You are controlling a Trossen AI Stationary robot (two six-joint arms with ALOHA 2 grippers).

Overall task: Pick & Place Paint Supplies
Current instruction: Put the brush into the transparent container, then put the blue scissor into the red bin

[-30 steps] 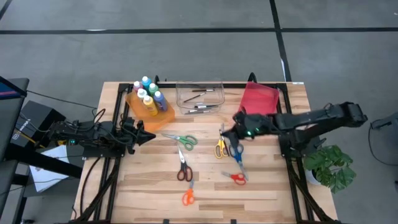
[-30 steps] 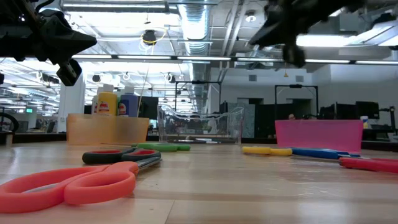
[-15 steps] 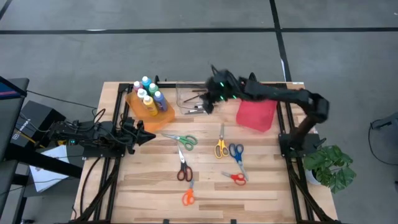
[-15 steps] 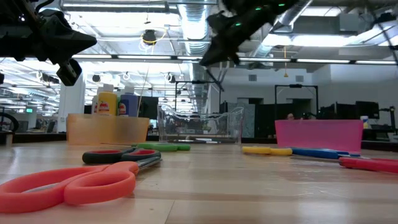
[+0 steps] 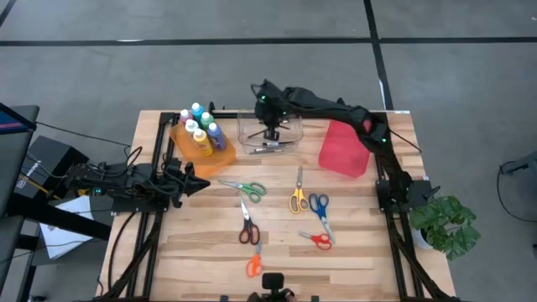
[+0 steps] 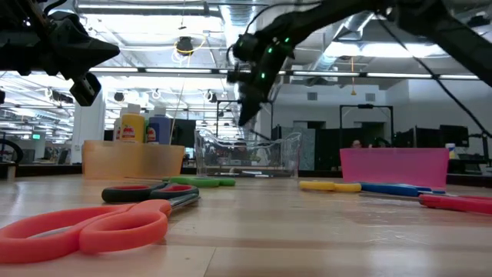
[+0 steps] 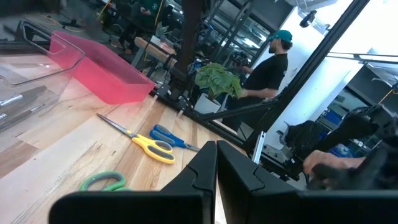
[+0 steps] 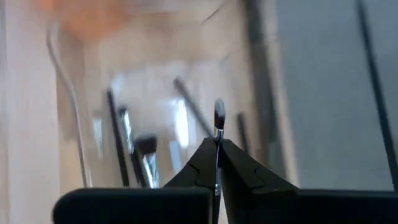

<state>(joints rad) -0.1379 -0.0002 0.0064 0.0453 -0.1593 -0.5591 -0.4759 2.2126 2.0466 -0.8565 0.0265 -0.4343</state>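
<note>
Inside clear bin point(image 5: 268, 130), dark paintbrushes point(image 5: 270, 146)

Blurred in the right wrist view: brushes point(image 8: 127, 146) inside the clear bin point(image 8: 68, 93). Orange scissors point(image 6: 84, 227) cut off at the low view's edge.

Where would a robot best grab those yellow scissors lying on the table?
Probably from straight above, at the narrow neck where blades meet handles. The yellow scissors lie flat and closed on the table, blades pointing to the far edge. The blue scissors crowd the handle loops, so the neck looks freer.
</note>
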